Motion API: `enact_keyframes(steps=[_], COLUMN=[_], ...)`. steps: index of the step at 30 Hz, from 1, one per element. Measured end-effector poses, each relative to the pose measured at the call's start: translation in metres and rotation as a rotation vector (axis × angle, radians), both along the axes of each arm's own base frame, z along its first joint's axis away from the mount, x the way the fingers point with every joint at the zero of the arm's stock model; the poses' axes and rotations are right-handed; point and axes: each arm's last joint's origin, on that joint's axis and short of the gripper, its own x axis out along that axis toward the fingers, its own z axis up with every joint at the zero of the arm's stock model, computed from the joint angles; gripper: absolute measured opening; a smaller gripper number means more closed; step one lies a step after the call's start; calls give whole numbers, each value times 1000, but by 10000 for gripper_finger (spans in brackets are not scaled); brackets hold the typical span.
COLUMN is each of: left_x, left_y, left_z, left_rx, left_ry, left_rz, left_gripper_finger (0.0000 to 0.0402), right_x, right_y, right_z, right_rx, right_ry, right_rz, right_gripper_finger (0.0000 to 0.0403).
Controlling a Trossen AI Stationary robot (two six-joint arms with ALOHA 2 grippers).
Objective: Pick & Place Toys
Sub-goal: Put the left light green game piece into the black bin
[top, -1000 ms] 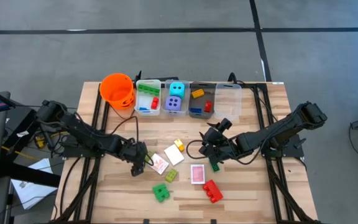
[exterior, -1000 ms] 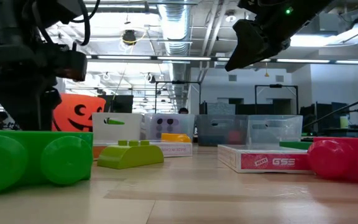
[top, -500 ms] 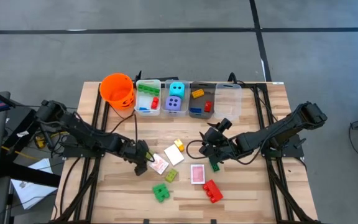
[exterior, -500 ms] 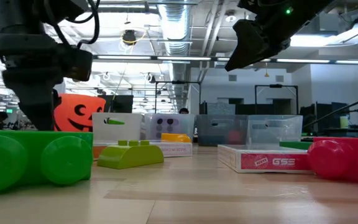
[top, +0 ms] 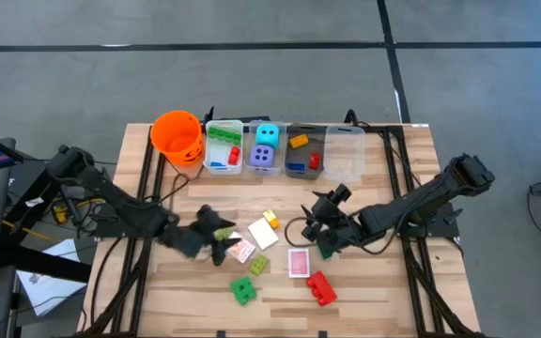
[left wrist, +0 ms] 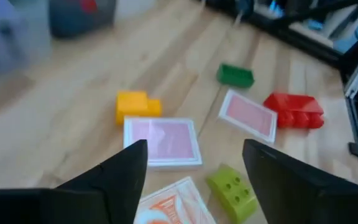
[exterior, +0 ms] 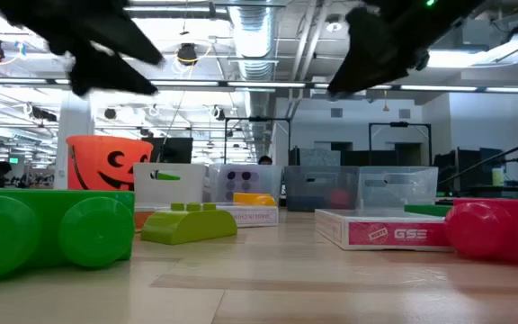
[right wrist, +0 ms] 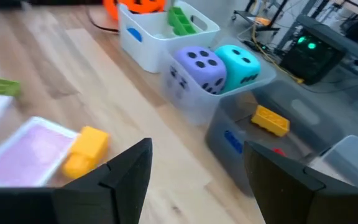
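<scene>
Front edge of bench: green brick and red brick lay loose, well apart. Just behind them were a pink-backed card box and a lime brick.

Mid bench: the left gripper hung above the loose pile with fingers wide and nothing between them. Under it were a face-up card box, a pink-backed card box and a yellow brick touching that box's far edge. The right gripper was also empty with fingers apart, near a dark green brick.

Risks, judged:
- The card boxes are low, but their sides give the fingers an edge. A badly lined-up descent could still skate over them or push them along the bench.
- The yellow brick touched the card box, so closing on either could drag the other.
- The lime brick sat close to the face-up card box, so a finger could knock it aside.
- Both arms worked the same middle patch, and a crossing reach could bring them into contact.

Far edge: bins were already part filled, with the cyan die and purple die filling one. A high release could bounce a toy out, or into the orange bucket beside them.
</scene>
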Motion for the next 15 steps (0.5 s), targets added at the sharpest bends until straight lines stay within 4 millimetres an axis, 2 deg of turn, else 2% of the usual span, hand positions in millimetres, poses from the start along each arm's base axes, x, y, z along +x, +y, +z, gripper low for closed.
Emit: enact_keyframes(steps=[3,7,10,15], left_x=[-24,-51,-60,-60], left_y=[-21,-51,-64,-75], left_z=[3,-4,-15,-37], left_rx=[104,196,226,177], left_ry=[-63,-173,-222,-195], left_rz=[51,94,109,92], left_gripper_finger=[225,183,156,126], right_x=[-4,-7,-9,-8], right_y=[11,25,32,35], right_z=[1,4,5,7], right_rx=[-2,10,13,21], right_ry=[-45,-94,-125,-145], right_rz=[8,39,53,63], right_gripper_finger=[244,244,244,244])
